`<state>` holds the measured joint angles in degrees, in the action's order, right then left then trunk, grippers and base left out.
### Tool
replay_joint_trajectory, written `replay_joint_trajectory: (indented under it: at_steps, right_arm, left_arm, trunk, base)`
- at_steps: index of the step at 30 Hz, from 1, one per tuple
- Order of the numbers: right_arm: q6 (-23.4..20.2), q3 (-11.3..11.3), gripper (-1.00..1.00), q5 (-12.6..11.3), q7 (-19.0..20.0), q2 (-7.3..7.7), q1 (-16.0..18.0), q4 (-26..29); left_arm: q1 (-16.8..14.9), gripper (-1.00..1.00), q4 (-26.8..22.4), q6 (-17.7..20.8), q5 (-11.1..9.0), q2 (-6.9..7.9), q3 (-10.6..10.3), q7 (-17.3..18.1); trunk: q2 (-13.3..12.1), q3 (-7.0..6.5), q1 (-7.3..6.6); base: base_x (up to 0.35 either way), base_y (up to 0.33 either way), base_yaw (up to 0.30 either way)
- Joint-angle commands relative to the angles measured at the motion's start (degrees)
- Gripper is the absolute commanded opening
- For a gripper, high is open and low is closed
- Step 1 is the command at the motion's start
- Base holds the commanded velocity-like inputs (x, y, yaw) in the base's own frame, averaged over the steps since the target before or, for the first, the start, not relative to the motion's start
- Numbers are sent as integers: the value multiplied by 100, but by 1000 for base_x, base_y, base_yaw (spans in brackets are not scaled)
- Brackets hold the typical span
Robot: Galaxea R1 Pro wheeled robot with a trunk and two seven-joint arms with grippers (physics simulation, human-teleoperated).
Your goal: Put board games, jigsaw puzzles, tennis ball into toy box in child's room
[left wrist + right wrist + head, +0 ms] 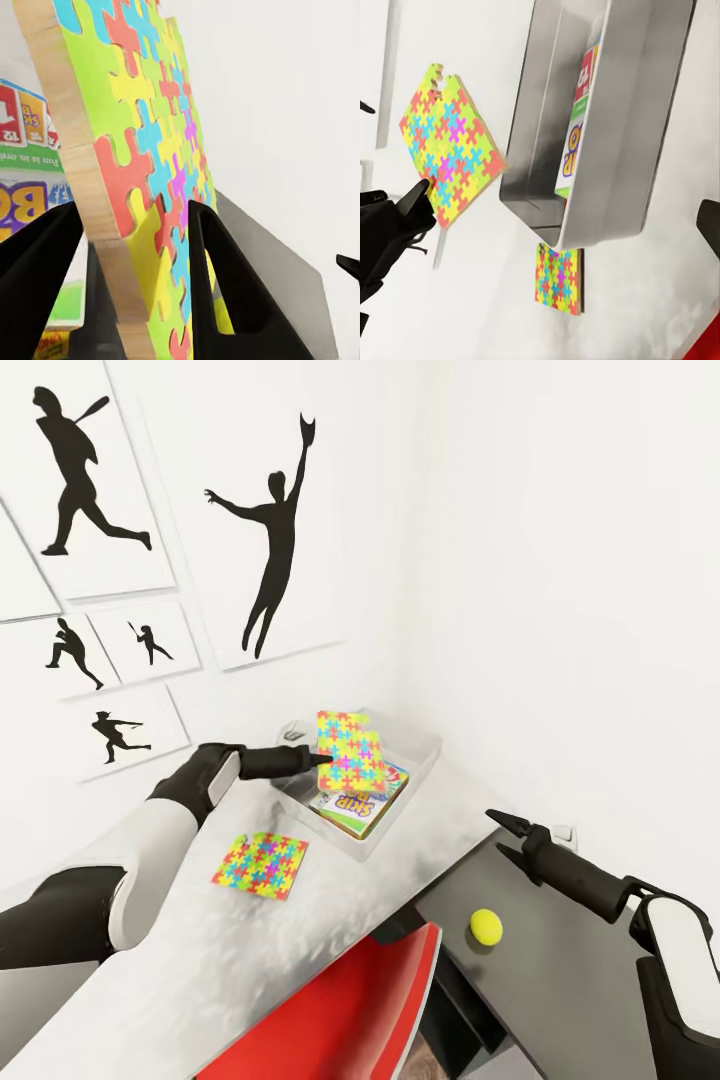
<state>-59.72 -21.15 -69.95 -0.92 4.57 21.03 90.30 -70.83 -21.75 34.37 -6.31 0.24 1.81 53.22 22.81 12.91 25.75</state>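
While your left gripper (318, 759) pinches one jigsaw puzzle (349, 757) upright by its edge, right above the toy box (425, 755), you've got at least one board game (362, 807) lying inside already. Short of the box, the second puzzle (261, 865) waits flat on the table (180, 960); the tennis ball (486, 926) sits farther off on the dark section. Your right gripper (506, 834) hovers empty beyond the ball, jaws spread.

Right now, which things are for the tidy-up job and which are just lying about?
For the job: held jigsaw puzzle in the left hand, second jigsaw puzzle, tennis ball, toy box, board game inside it.

Just lying about: red chair, wall pictures.
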Motion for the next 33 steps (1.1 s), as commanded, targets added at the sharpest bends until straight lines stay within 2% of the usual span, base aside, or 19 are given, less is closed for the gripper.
replay_joint_trajectory:
  at_steps: [1, 4, 10, 27, 33]
  right_arm:
    - [-28, -2, 100, -7, -9, -11, 6, 0]
    - [-28, 10, 100, -3, -3, -1, 6, -9]
    - [-28, 10, 100, -36, 3, 41, 6, -12]
    - [-28, -9, 100, -63, 12, 63, 6, 39]
    - [-28, -12, 100, -63, 12, 83, 8, 49]
  left_arm:
    - [-4, -100, -30, 71, -29, 32, 21, 41]
    - [-5, -100, -28, 142, -55, 130, 39, -60]
    - [-5, -100, -31, 184, -63, 118, 47, -237]
    - [-64, -100, -31, 213, -39, 75, 64, -297]
    - [-131, -100, -31, 219, 76, 33, 73, -672]
  trunk:
    - [11, 11, 3]
    - [11, 11, 3]
    - [11, 11, 3]
    - [11, 35, 3]
    - [11, 88, 3]
  base:
    - [0, 0, 0]
    - [0, 0, 0]
    - [0, 0, 0]
    - [0, 0, 0]
    - [0, 0, 0]
